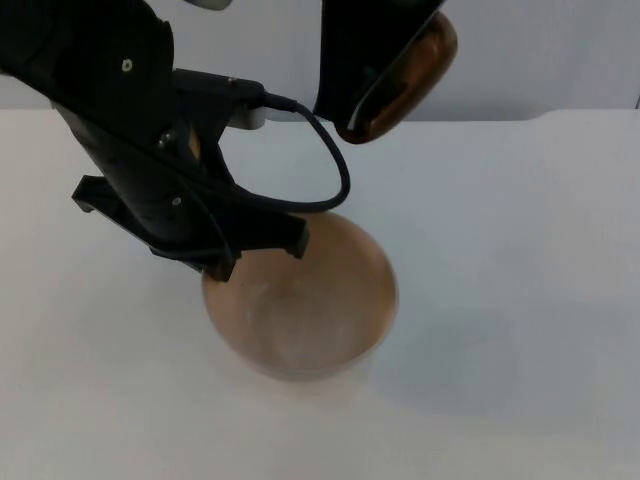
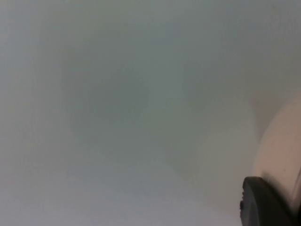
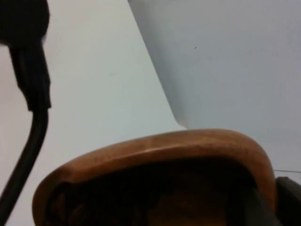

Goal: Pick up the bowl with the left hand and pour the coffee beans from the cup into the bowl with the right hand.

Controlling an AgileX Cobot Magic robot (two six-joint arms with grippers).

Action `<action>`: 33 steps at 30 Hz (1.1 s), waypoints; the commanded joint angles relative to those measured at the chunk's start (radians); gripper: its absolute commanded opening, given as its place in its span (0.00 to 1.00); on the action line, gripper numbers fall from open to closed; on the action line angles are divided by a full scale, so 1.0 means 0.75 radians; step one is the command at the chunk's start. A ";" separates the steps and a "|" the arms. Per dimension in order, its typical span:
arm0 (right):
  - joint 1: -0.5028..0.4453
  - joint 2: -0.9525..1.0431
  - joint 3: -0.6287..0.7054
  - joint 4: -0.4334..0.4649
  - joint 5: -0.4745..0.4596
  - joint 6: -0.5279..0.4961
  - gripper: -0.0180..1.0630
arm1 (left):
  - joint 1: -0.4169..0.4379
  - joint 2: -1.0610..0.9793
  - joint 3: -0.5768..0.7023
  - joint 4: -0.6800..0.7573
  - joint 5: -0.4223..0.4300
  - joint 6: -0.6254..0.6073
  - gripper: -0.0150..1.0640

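Note:
The light brown bowl [image 1: 320,310] hangs a little above the white table near the middle, its inside bare. My left gripper [image 1: 228,268] is shut on the bowl's left rim, and the arm's black body covers that rim. In the left wrist view the pale bowl [image 2: 282,150] sits beside a black fingertip [image 2: 263,202]. A glossy brown wooden cup [image 1: 405,75] is held tilted at the back, above and behind the bowl, with my right gripper [image 1: 372,88] shut on it. In the right wrist view the cup [image 3: 155,150] has a dark inside whose contents I cannot make out.
The white table [image 1: 520,260] spreads around the bowl on the right and in front. The grey partition wall [image 1: 550,50] closes the far edge. A black cable [image 1: 335,165] from the left arm loops over the bowl's far rim.

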 commanded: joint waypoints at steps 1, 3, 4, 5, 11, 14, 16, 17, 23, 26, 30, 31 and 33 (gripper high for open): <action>0.021 -0.007 -0.001 -0.070 -0.001 0.017 0.02 | -0.004 -0.012 -0.005 -0.010 -0.017 -0.005 0.01; 0.027 0.005 -0.001 -0.103 -0.001 0.008 0.02 | -0.004 -0.012 -0.005 -0.010 -0.017 -0.005 0.01; 0.035 0.015 -0.001 -0.110 -0.001 -0.009 0.02 | -0.004 -0.012 -0.005 -0.010 -0.017 -0.005 0.01; 0.035 0.023 -0.001 -0.110 -0.001 -0.019 0.02 | -0.004 -0.012 -0.005 -0.010 -0.017 -0.005 0.01; 0.050 0.080 -0.001 -0.138 -0.001 -0.036 0.02 | -0.004 -0.012 -0.005 -0.010 -0.013 -0.005 0.01; 0.053 0.080 -0.001 -0.149 -0.001 -0.036 0.02 | -0.004 -0.012 -0.005 -0.010 -0.013 -0.005 0.01; 0.053 0.080 -0.001 -0.179 -0.001 -0.036 0.02 | -0.004 -0.012 -0.005 -0.010 -0.013 -0.005 0.01; 0.053 0.080 -0.001 -0.195 -0.001 -0.041 0.02 | -0.004 -0.012 -0.005 -0.010 -0.013 -0.005 0.01; 0.056 0.080 -0.001 -0.203 -0.001 -0.066 0.02 | -0.004 -0.012 -0.005 -0.007 -0.013 -0.005 0.01; 0.056 0.080 -0.001 -0.199 -0.001 -0.068 0.02 | -0.004 -0.012 -0.005 -0.004 -0.013 -0.005 0.01; 0.056 0.080 -0.001 -0.174 -0.001 -0.062 0.02 | -0.004 -0.012 -0.005 -0.004 -0.013 -0.005 0.01; 0.056 0.075 -0.001 -0.153 -0.001 -0.056 0.02 | -0.004 -0.012 -0.005 -0.004 -0.013 -0.005 0.01; 0.056 0.064 -0.001 -0.170 -0.001 -0.028 0.02 | -0.004 -0.012 -0.005 -0.004 -0.013 -0.005 0.01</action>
